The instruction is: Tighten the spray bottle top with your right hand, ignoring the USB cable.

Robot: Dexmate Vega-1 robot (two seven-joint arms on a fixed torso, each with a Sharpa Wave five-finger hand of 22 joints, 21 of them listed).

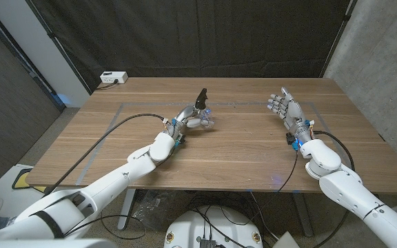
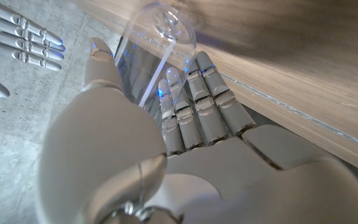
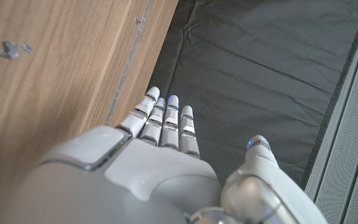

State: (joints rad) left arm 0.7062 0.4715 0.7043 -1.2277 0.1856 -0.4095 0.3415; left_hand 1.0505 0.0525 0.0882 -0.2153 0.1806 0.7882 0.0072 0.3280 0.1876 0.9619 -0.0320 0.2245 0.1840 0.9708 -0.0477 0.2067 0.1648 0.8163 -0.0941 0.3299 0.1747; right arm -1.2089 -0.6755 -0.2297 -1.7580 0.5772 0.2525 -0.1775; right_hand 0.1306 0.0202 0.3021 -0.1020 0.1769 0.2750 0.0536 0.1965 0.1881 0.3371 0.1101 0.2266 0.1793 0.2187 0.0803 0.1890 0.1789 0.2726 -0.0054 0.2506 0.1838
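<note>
Spray bottle (image 1: 200, 117) tilted in left robot hand (image 1: 182, 122), black top (image 1: 200, 97) up

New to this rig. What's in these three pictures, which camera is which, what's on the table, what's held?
A two-armed robot stands at a wooden table. The head view looks down from its head; the other two come from cameras on each wrist, looking along the palm of that hand. The left hand grips a clear spray bottle with a black top; the left wrist view shows that bottle between its fingers. The right hand is open, fingers apart, holding nothing. A white power strip sits at the table's far corner.
</note>
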